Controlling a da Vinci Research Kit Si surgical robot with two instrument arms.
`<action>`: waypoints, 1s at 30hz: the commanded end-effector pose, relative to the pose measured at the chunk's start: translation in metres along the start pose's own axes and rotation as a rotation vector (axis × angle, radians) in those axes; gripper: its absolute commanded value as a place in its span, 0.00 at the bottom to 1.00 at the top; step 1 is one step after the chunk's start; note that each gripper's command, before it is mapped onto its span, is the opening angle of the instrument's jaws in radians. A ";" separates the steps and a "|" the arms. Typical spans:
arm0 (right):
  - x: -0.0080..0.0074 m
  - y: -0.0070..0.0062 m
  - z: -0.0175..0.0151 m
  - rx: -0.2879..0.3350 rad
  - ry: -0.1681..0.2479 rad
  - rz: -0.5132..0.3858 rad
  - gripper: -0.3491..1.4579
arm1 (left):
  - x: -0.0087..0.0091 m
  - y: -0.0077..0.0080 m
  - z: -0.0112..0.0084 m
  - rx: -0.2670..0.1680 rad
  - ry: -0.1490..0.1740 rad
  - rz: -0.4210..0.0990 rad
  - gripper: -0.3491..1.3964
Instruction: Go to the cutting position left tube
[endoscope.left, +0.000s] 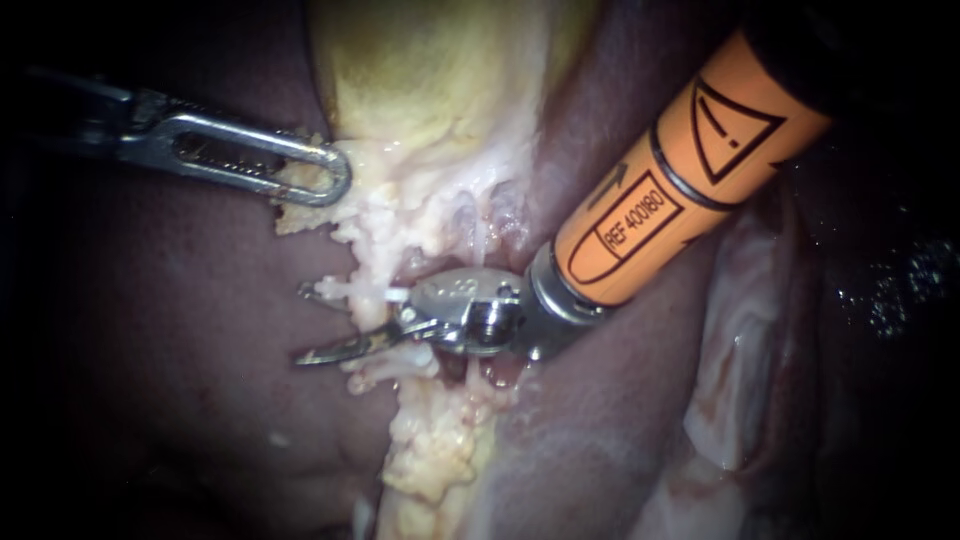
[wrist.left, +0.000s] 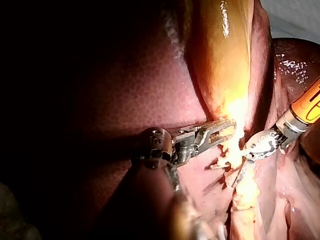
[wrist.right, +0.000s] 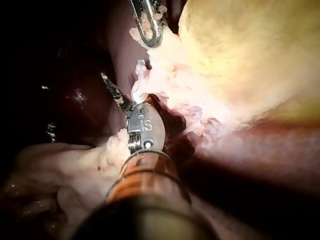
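Right instrument (endoscope.left: 312, 325) at the tube (endoscope.left: 393, 296), jaws apart.
Tube mostly buried in fat; left instrument (endoscope.left: 335, 175) clamps the gallbladder (endoscope.left: 420, 90) edge.

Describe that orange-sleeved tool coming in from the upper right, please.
The right instrument has an orange-sleeved shaft, a shiny metal wrist and two thin, pointed blades. It enters from the upper right, slanting down over the liver. Its blades stand open, with pale, stringy tissue lying between them below the gallbladder.

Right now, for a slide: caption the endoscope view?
Open blades of the right instrument flank a pale strand below the gallbladder; the left instrument grips pale tissue at its edge.
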 end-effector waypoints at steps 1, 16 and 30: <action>0.0004 -0.0004 -0.0001 0.003 0.001 0.009 0.98 | 0.0000 0.0000 0.0000 0.000 0.000 0.000 0.00; 0.0052 -0.0047 -0.0027 0.039 0.033 0.111 0.98 | -0.0001 -0.0002 0.0000 0.000 0.000 0.001 0.00; 0.0045 -0.0039 -0.0027 0.036 0.036 0.109 0.98 | -0.0001 -0.0002 0.0001 0.000 0.000 0.001 0.00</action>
